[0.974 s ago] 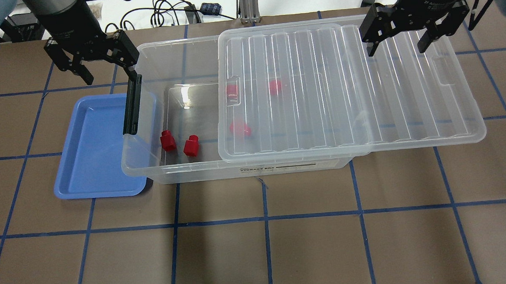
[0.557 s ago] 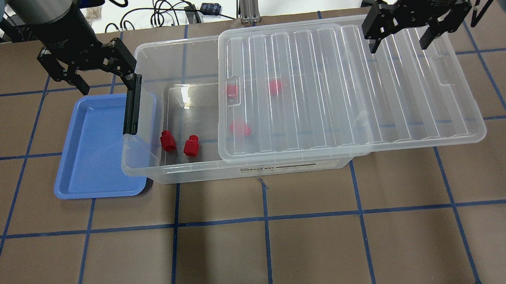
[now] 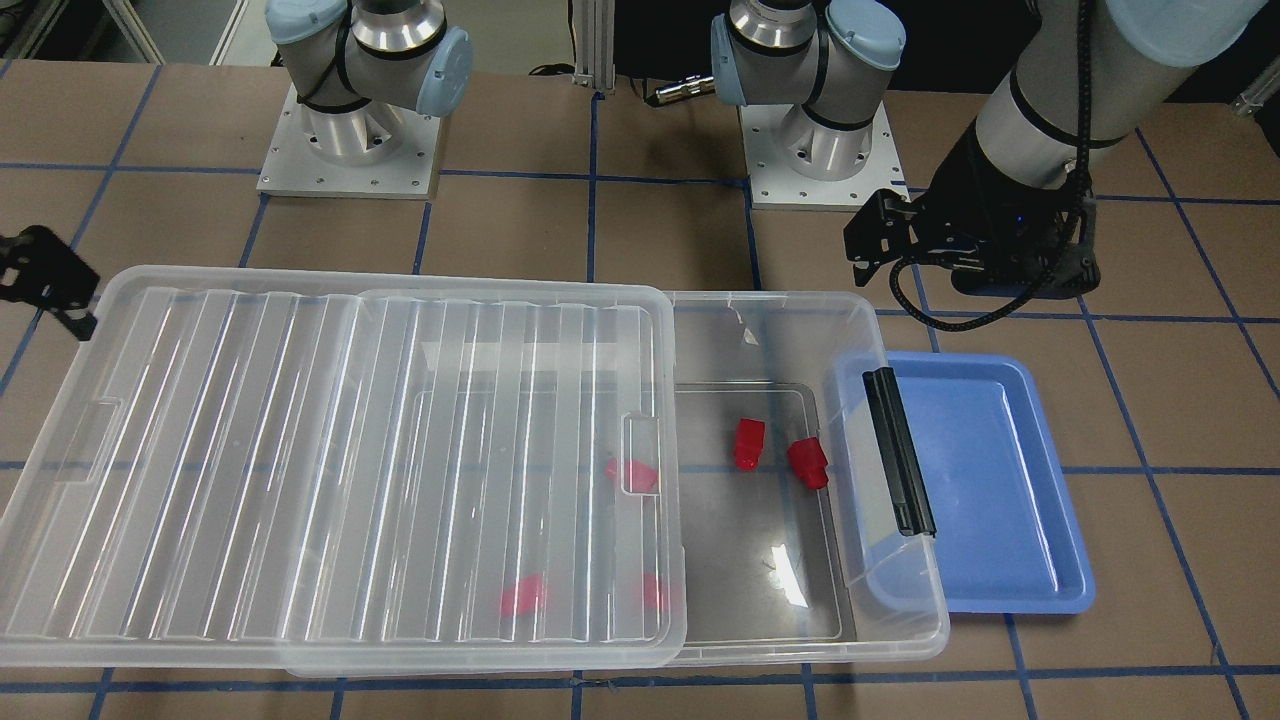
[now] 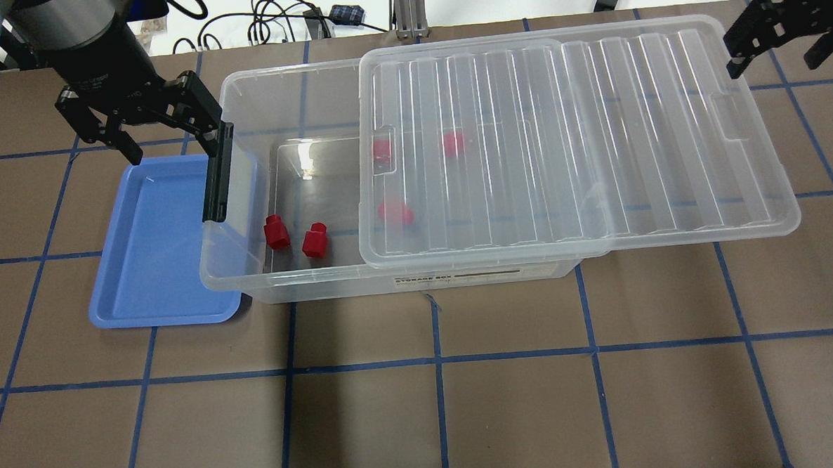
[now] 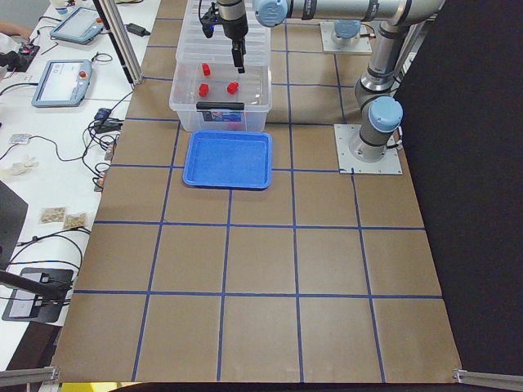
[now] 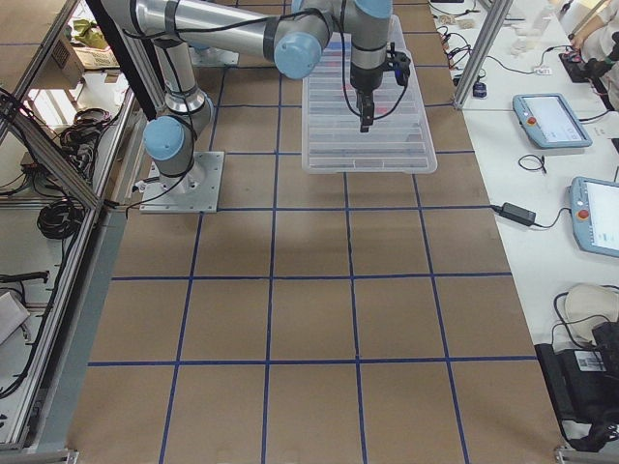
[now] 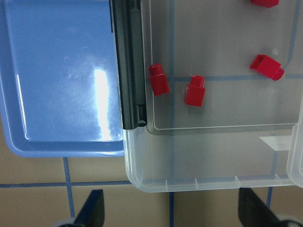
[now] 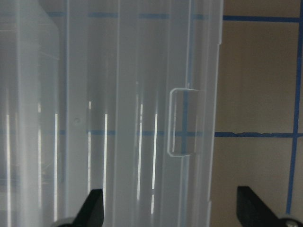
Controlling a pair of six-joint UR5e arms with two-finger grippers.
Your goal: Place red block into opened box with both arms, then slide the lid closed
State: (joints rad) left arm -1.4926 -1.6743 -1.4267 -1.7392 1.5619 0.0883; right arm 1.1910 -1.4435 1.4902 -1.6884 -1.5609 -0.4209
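The clear box (image 4: 285, 290) stands mid-table with its ribbed lid (image 4: 574, 143) shifted right, leaving the left end uncovered. Two red blocks (image 4: 276, 231) (image 4: 314, 240) lie on the uncovered floor; three more show blurred under the lid (image 4: 395, 212). My left gripper (image 4: 172, 152) hangs open over the far left corner of the box, by the black bar (image 4: 217, 176). In the left wrist view the left gripper (image 7: 173, 213) holds nothing. My right gripper (image 4: 773, 67) is open above the lid's far right corner. The right wrist view has the lid's tab notch (image 8: 182, 122) ahead of the right gripper (image 8: 173, 210).
A blue tray (image 4: 151, 274) with nothing in it lies against the box's left end, partly under its rim. Cables and devices lie beyond the table's far edge (image 4: 288, 21). Both arm bases (image 3: 350, 150) stand on the near side of the box.
My right gripper has moved right, from over the lid's ribs to its far right corner. The left gripper has shifted slightly left. Both stay open; box, lid and blocks have not moved.
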